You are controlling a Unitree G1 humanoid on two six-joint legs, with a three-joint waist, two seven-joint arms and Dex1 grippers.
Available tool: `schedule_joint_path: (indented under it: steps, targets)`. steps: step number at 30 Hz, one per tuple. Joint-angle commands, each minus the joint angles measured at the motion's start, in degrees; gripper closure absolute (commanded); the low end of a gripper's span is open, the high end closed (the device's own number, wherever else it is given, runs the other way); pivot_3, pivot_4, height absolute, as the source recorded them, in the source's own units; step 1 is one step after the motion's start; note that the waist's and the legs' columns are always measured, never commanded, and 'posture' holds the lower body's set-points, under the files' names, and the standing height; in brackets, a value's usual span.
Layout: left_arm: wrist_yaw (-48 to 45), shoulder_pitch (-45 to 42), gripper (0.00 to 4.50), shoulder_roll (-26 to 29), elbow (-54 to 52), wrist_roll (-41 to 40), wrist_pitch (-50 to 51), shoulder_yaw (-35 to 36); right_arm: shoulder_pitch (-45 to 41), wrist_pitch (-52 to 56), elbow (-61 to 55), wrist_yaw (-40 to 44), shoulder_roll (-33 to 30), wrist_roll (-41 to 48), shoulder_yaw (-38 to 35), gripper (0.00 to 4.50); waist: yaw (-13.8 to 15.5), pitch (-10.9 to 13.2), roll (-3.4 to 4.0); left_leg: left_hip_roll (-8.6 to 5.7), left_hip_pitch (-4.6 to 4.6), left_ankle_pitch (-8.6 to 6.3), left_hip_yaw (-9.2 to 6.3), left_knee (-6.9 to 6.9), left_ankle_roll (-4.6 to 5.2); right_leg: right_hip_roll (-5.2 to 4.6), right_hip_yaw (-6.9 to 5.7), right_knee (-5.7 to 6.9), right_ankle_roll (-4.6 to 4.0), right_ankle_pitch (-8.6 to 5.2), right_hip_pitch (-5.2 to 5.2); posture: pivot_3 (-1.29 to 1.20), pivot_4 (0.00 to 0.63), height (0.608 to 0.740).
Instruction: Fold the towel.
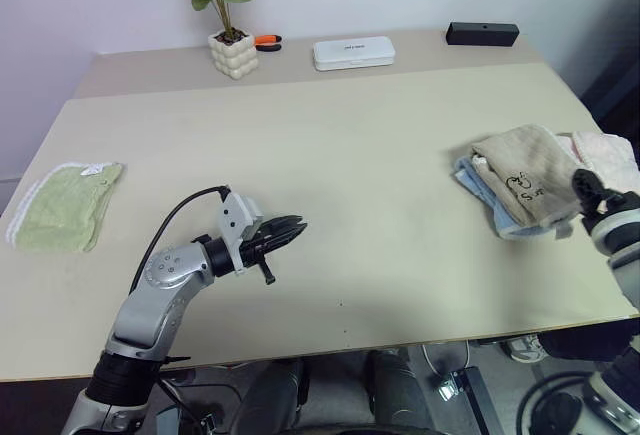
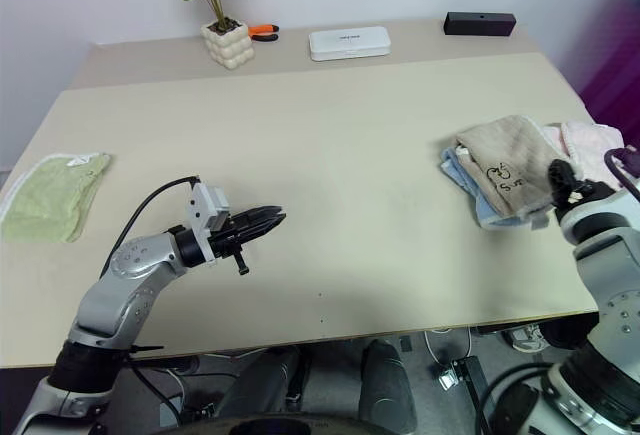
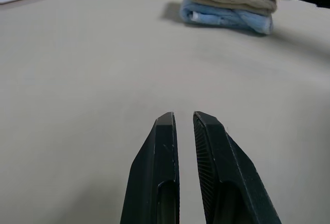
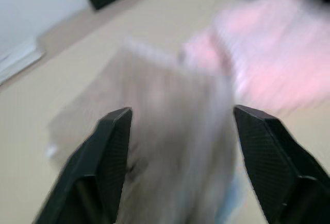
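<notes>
Beige terry, the towel (image 1: 527, 183) lies folded on top of a light blue towel (image 1: 478, 183) near the table's (image 1: 350, 155) right edge, its dark embroidered mark facing up, a pink cloth (image 1: 605, 155) just beside it. White and knobbly, the pot (image 1: 233, 54) at the back holds a green plant. The right gripper (image 4: 180, 118) sits at the stack, jaws spread wide with nothing pinched. The left gripper (image 1: 290, 230) hangs over bare tabletop, jaws nearly pressed together. A light green towel (image 1: 62, 205) lies far left.
</notes>
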Motion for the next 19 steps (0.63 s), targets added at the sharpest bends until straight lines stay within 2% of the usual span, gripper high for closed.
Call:
schedule_joint_path:
  steps: [1, 3, 9, 15, 19]
  targets:
    - [3.61, -1.72, 3.96, -0.96, 3.09, 0.06, -2.53, 5.33, 0.88, -8.59, -2.43, 2.99, -5.37, -7.61, 3.84, 1.57, -0.03, 0.00, 0.00, 0.00, 0.01, 0.00, 0.00, 0.00, 0.00, 0.01, 0.00, 0.01, 0.00, 0.00, 0.00, 0.00, 0.150, 0.740]
    - [4.95, -2.44, 3.96, -0.95, 5.11, 1.42, -4.53, 6.79, 1.10, -12.09, -1.89, 5.85, -8.16, -10.41, 6.52, 1.57, -0.17, 0.00, 0.01, 0.02, 0.03, 0.00, 0.00, -0.01, -0.01, 0.03, 0.00, 0.02, 0.00, 0.00, 0.00, 0.00, 0.150, 0.740]
    - [6.76, -1.35, 3.96, 2.65, 8.33, 2.83, -7.45, 12.85, -0.02, -18.58, -3.04, 28.48, -16.70, -8.93, 22.01, 1.57, -0.49, 0.01, -0.02, 0.06, 0.04, 0.02, 0.01, -0.03, -0.04, 0.06, -0.01, -0.02, 0.00, 0.00, 0.01, 0.00, 0.150, 0.740]
    - [7.50, 5.13, 3.96, 4.90, 3.85, 1.02, -6.00, 17.79, -1.71, -22.83, 3.24, 41.84, -18.07, -11.26, 32.90, 1.57, 0.05, 0.06, -0.11, 0.01, 0.02, 0.01, 0.01, 0.03, -0.03, 0.00, -0.02, -0.13, 0.03, 0.01, 0.10, 0.00, 0.150, 0.740]
    - [9.15, 8.79, 3.96, 4.53, 0.04, 0.88, -4.99, 19.03, -3.58, -25.58, 8.12, 45.88, -17.29, -13.31, 35.97, 1.57, 0.11, 0.08, -0.15, 0.02, 0.02, -0.04, -0.03, 0.04, 0.05, 0.00, -0.03, -0.11, 0.04, 0.02, 0.10, 0.00, 0.150, 0.740]
